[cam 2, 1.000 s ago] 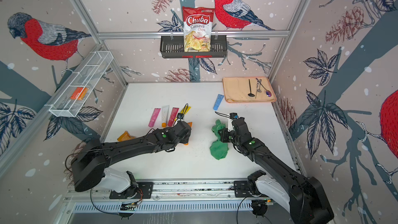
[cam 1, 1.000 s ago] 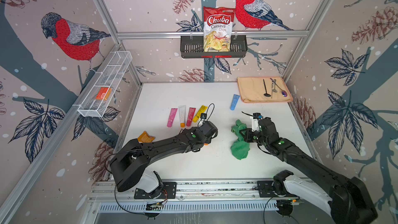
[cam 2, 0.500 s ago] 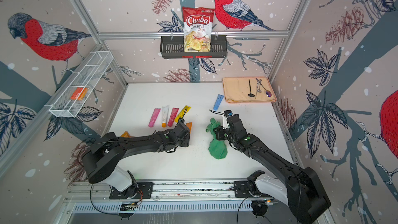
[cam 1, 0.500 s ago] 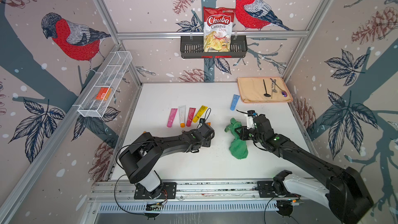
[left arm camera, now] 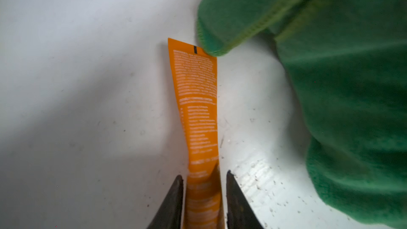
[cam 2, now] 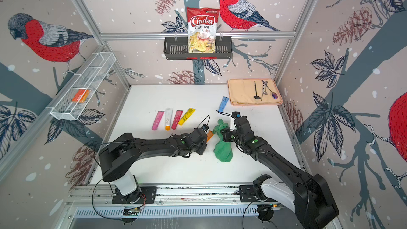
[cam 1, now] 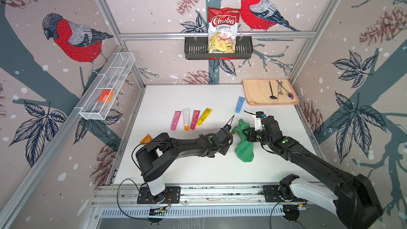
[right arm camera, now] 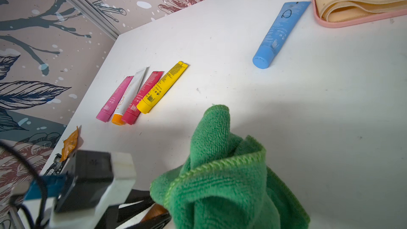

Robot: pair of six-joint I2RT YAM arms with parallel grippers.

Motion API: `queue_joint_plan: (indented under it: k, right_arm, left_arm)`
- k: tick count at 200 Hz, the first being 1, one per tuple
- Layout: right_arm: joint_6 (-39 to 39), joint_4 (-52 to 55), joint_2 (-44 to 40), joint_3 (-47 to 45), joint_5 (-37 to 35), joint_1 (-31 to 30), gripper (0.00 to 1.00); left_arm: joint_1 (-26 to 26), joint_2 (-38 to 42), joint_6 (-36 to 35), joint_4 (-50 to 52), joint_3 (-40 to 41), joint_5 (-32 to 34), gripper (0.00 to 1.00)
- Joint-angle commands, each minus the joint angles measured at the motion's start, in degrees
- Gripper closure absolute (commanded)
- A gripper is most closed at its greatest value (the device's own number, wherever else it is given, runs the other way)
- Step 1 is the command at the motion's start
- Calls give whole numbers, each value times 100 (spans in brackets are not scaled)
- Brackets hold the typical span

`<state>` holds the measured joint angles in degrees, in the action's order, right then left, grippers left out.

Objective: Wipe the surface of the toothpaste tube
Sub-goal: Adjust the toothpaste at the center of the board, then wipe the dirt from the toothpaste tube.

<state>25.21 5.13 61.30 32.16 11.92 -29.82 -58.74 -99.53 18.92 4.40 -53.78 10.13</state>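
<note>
An orange toothpaste tube (left arm camera: pixel 198 106) lies near the middle of a white table (cam 1: pixel 198 98), its lower part between the two black fingers (left arm camera: pixel 174 199) of the left gripper (left arm camera: pixel 203 179). The fingers stand close on either side of the tube. One touches its edge and a thin sliver of table shows beside the other, so whether they are pressing it cannot be told. In a top view only a short orange piece of the tube shows past that gripper. A green cloth (cam 1: pixel 243 148) sits just beside the tube, and in the left wrist view a fold of it covers one corner of the tube's flat end. The right gripper (cam 1: pixel 246 133) is pinched tight on the bunched upper part of the cloth, and the lower part of the cloth spreads on the table. Farther back, toward the robot's left, four more tubes lie side by side: a pink tube (cam 1: pixel 175 120), a white tube (cam 1: pixel 186 118) with an orange cap, a red tube (cam 1: pixel 195 119) and a yellow tube (cam 1: pixel 204 116). A blue tube (cam 1: pixel 239 104) lies apart from them, just beside a folded beige towel (cam 1: pixel 257 93) in the far right corner, which carries a black spoon (cam 1: pixel 272 90) and other small utensils. A crumpled orange wrapper (cam 1: pixel 145 139) lies at the table's left edge. On the back wall a black basket (cam 1: pixel 193 48) holds a bag of chips (cam 1: pixel 222 30). On the left wall a white wire shelf (cam 1: pixel 119 69) holds an orange box (cam 1: pixel 105 95).
</note>
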Motion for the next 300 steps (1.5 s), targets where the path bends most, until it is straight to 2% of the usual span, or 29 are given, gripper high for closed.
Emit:
queue_joint_plan:
  k: [1, 36, 48, 62, 70, 94, 108, 142, 186, 216, 267, 280, 300]
  right_arm:
    - [-55, -269, 188, 27, 106, -1, 96]
    - [-90, -469, 994, 206, 299, -209, 96]
    - [-73, -581, 1250, 216, 315, -251, 96]
    - [-30, -765, 1389, 171, 345, -256, 96]
    - [4, -860, 1457, 158, 338, -252, 96]
    - [41, -1043, 1752, 262, 454, -265, 96]
    - [21, -1066, 1992, 420, 506, -353, 96]
    - [-70, -1075, 2536, 695, 560, -587, 96]
    - [84, -1490, 3015, 814, 1025, -824, 96]
    - [299, -1909, 3306, 957, 1381, -1002, 96]
    - [751, -2874, 3342, 804, 2171, -1065, 97]
    - [812, -2933, 3398, 801, 2119, -1030, 97]
    - [656, -2496, 3625, 962, 1653, -936, 97]
  left_arm:
    - [-75, -40, -481, 147, -38, 94, 68]
    - [-102, 64, -554, 98, 104, 61, 68]
    - [-104, 83, -490, 205, 104, 176, 61]
    - [-102, 110, -426, 360, 120, 379, 43]
    - [-86, 124, -381, 430, 148, 495, 37]
    - [9, 117, -337, 570, 222, 643, 33]
    - [79, 165, -367, 493, 321, 547, 37]
    - [326, 241, -481, 245, 506, 121, 59]
    - [727, 294, -618, 12, 676, -518, 73]
    - [732, 257, -662, 19, 652, -578, 75]
    - [732, 253, -721, -10, 666, -663, 79]
    - [732, 286, -733, -42, 689, -689, 79]
    - [729, 350, -749, -70, 731, -702, 81]
